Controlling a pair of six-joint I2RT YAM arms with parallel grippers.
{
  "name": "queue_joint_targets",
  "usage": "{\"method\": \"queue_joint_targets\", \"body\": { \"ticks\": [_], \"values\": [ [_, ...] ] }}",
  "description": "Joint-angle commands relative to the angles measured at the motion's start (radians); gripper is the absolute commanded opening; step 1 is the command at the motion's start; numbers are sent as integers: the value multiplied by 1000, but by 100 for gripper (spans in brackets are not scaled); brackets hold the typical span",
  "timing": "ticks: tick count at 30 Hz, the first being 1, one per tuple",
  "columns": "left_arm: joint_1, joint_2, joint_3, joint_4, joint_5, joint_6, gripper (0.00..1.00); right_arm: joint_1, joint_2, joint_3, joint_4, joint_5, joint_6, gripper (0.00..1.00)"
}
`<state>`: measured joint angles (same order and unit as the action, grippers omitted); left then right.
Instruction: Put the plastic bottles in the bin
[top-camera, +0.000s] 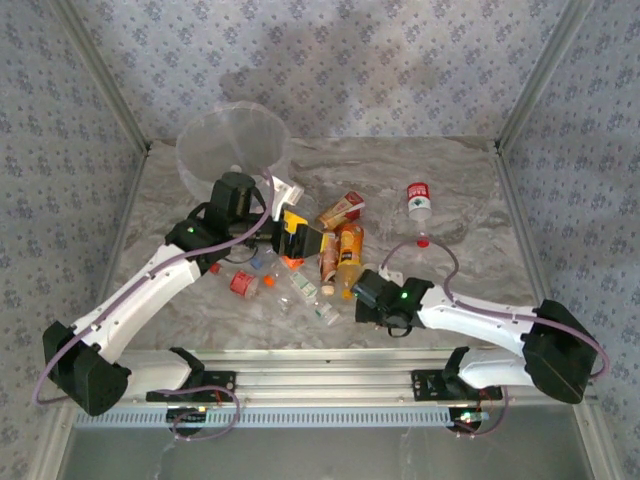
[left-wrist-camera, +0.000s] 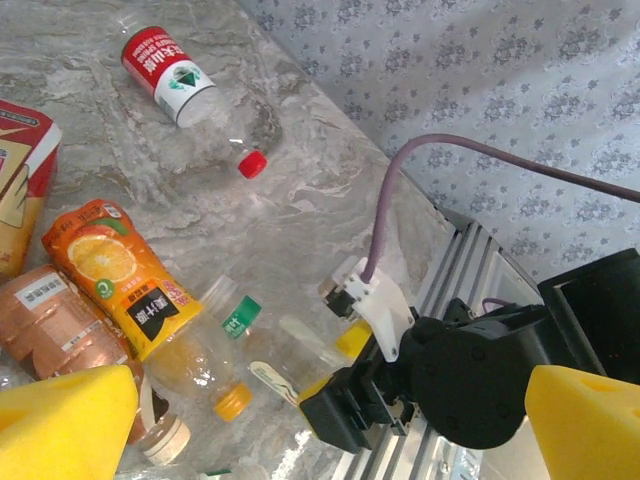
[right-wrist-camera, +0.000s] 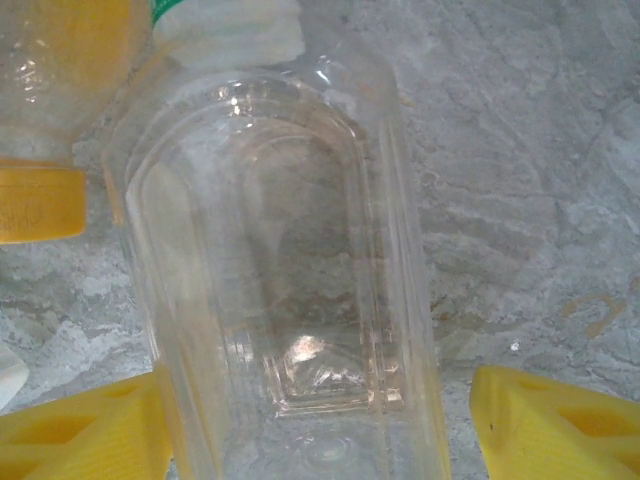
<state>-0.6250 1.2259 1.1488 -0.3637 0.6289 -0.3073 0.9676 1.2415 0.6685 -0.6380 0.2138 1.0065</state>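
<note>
A heap of plastic bottles (top-camera: 335, 250) lies mid-table, some orange, some clear. My right gripper (top-camera: 352, 298) reaches into its near side. In the right wrist view its jaws (right-wrist-camera: 320, 425) straddle the base of a clear bottle (right-wrist-camera: 280, 280) lying on the table: the left pad (right-wrist-camera: 90, 430) touches it, the right pad (right-wrist-camera: 555, 420) stands apart. My left gripper (top-camera: 300, 243) hovers over the heap, wide open and empty (left-wrist-camera: 325, 410). The bin (top-camera: 232, 150) stands at the back left. A red-labelled bottle (top-camera: 419, 198) lies alone at the right.
In the left wrist view an orange-labelled bottle (left-wrist-camera: 125, 280), a copper one (left-wrist-camera: 50, 325) and the red-labelled bottle (left-wrist-camera: 175, 80) lie on the marble. An aluminium rail (top-camera: 320, 385) runs along the near edge. Patterned walls close in the table.
</note>
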Motion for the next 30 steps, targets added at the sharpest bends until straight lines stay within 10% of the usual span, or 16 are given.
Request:
{"method": "queue_joint_targets", "body": {
  "ticks": [1, 30],
  "values": [
    [-10, 20, 34, -16, 54, 18, 100, 13, 31, 38, -52, -15, -84, 78],
    [-25, 67, 83, -89, 125, -3, 100, 25, 35, 110, -128, 6, -171, 54]
  ]
}}
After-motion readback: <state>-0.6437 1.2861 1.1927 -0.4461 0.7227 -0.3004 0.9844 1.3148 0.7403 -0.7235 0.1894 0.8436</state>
